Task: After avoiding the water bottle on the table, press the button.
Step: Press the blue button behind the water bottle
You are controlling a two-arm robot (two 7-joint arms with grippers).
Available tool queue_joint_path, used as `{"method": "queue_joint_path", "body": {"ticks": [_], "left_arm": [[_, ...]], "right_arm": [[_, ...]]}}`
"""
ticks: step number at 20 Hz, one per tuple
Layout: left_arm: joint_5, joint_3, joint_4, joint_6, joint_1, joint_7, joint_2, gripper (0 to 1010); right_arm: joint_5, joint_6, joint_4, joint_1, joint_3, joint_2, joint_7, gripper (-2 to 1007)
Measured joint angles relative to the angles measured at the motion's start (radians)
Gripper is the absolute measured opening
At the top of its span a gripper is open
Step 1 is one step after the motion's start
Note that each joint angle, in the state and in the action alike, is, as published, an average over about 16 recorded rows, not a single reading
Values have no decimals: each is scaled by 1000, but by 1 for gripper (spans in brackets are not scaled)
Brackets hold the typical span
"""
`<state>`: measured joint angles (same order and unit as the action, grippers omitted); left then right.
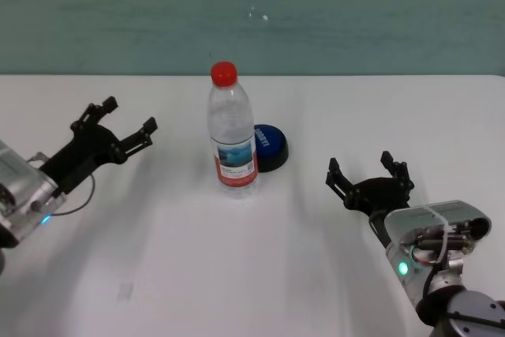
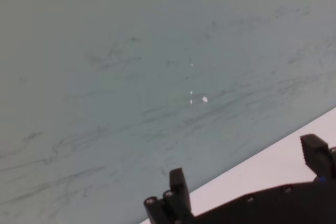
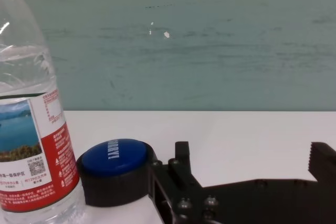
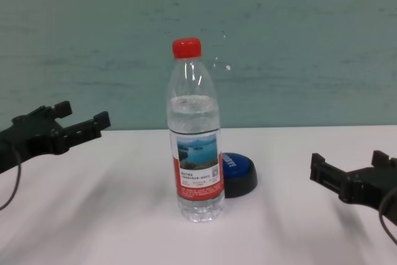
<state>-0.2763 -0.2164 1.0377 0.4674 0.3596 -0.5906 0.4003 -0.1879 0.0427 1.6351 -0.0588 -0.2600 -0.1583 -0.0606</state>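
Right of the water bottle point(image 1: 233, 132), nearer the robot, the right gripper point(image 1: 369, 177) hovers with jaws spread wide, holding nothing. Well left of the bottle, the left gripper point(image 1: 118, 125) also gapes empty. Just behind the bottle on the table point(image 1: 237, 274) sits the button point(image 1: 268, 146).
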Motion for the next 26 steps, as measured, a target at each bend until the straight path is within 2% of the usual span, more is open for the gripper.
{"method": "queue_joint_path", "body": {"ticks": [13,26], "left_arm": [[47,-51,-155,-5,121,3,-62,1001],[89,-96,-283,5,210,-12,-103,1000]], "right_arm": [[0,0,0,0,0,0,0,1004],[0,0,0,0,0,0,0,1004]]}}
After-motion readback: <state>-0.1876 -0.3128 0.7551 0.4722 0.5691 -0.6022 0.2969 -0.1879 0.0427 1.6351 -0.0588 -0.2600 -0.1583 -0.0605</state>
